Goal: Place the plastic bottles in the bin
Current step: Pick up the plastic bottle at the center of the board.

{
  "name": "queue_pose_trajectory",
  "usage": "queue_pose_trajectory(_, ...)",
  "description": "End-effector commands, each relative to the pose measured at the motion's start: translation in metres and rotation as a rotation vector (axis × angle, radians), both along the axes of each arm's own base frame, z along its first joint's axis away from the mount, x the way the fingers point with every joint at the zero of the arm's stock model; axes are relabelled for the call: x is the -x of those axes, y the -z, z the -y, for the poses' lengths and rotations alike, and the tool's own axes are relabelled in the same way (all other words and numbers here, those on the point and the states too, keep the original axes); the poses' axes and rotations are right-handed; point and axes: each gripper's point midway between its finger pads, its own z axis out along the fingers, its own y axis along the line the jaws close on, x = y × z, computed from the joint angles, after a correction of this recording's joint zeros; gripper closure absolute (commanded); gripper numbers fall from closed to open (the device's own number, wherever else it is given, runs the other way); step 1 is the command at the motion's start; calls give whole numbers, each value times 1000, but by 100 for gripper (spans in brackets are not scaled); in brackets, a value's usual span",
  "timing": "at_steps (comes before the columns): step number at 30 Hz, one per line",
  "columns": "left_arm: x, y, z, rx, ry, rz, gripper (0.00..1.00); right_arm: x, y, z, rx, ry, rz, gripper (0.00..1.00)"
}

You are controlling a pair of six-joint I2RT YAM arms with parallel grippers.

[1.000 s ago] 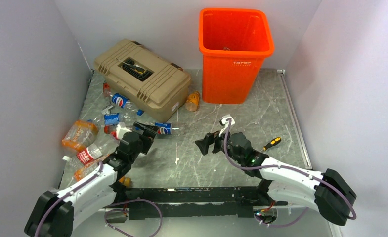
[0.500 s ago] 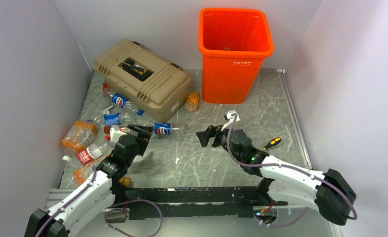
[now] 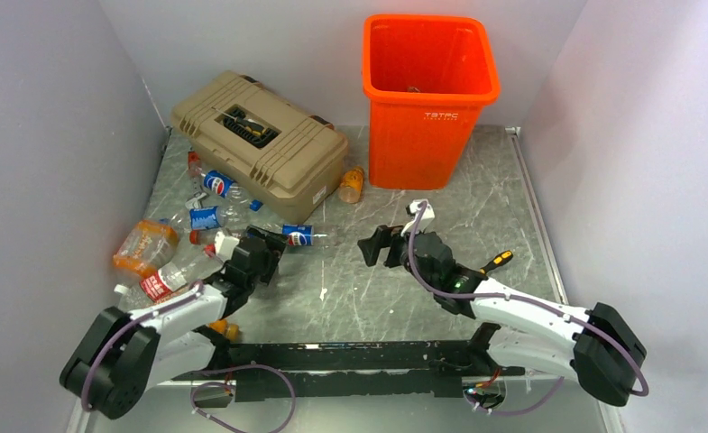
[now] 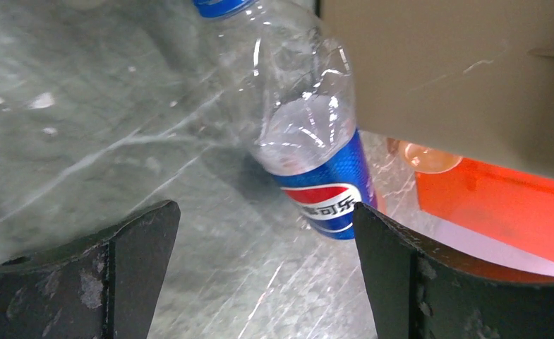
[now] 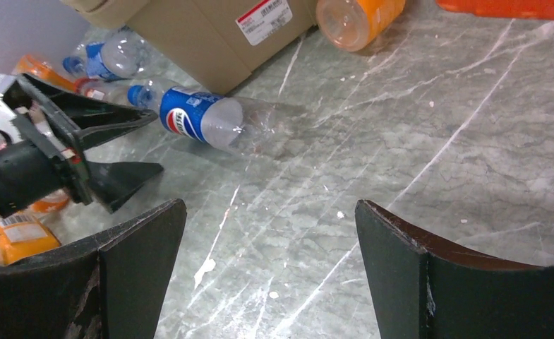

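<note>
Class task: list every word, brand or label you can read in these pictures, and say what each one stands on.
"可乐", under the Pepsi globe sign: blue label of the clear bottle beside the toolbox.
White lettering on the orange bin: too small to read.
The white sticker on the toolbox: too small.
Labels of the other bottles: blurred.

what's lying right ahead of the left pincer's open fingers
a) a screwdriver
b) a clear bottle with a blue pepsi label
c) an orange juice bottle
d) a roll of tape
b: in the left wrist view the left pincer stands open and empty, and the blue-label bottle lies on its side just ahead of it, beside the tan toolbox.
</note>
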Motion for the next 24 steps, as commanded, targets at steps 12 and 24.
queue_pose_trajectory(12, -30, 6, 6, 0, -67, -5, 1, 13, -7, 29, -73, 79, 8, 6)
queue_pose_trajectory(24, -31, 36, 3, 15, -85, -68, 1, 21, -5, 38, -73, 83, -2, 6)
